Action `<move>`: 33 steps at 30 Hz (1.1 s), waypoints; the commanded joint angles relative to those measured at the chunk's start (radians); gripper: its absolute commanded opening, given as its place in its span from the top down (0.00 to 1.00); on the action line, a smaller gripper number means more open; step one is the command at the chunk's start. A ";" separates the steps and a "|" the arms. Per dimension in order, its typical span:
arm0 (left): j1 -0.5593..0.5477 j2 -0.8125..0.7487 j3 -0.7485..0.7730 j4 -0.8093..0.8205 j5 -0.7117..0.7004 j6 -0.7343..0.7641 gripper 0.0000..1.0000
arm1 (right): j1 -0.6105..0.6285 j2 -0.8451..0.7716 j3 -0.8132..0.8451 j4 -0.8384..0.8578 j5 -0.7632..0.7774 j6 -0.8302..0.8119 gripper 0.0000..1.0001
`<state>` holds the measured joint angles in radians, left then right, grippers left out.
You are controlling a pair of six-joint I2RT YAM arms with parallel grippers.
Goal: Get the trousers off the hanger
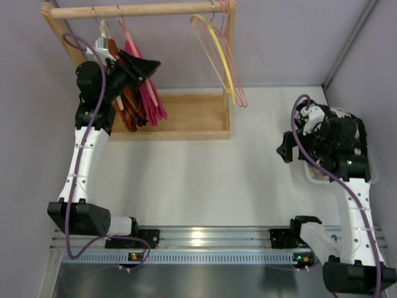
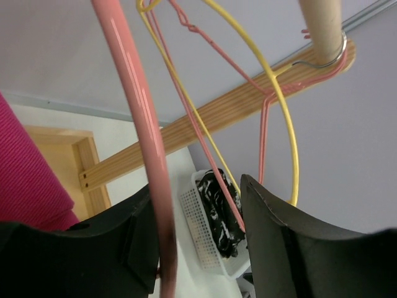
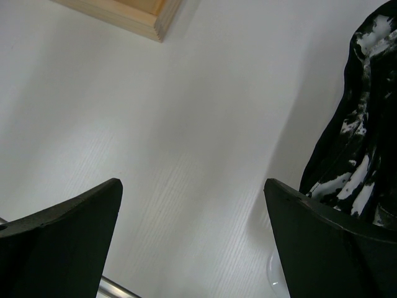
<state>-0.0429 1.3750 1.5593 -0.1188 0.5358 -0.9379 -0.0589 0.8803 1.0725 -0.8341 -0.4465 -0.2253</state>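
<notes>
The left pincer [image 2: 195, 186] stands apart just under the wooden rail [image 1: 142, 9], with the salmon-pink hanger [image 2: 139, 124] passing between its jaws, close to one finger. The trousers [image 1: 149, 93] hang from that hanger below the rail. Well away from the rail, the right pincer [image 3: 192, 183] gapes wide over the bench [image 3: 186, 93], beside a speckled cloth [image 3: 360, 124].

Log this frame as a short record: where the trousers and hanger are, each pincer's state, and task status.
trousers: magenta, hanging at the left end of the wooden rack, on the hanger
hanger: salmon-pink, its bar passes between the left pincer's fingers
left pincer: open, around the hanger bar, not clamped
right pincer: open, empty, beside the speckled cloth
task status: not done
</notes>
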 commanded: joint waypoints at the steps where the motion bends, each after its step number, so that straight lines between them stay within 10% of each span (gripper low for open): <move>1: 0.027 -0.027 0.007 0.162 0.026 -0.074 0.44 | 0.005 -0.007 0.015 0.003 -0.020 -0.011 0.01; 16: 0.107 0.053 0.018 0.265 0.174 -0.191 0.58 | 0.005 0.002 0.007 0.015 -0.031 0.000 0.01; 33: 0.109 0.108 0.071 0.389 0.224 -0.325 1.00 | 0.005 -0.001 0.001 0.021 -0.035 0.004 0.01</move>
<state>0.0650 1.4864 1.5627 0.1410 0.7387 -1.2427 -0.0589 0.8803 1.0714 -0.8337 -0.4576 -0.2241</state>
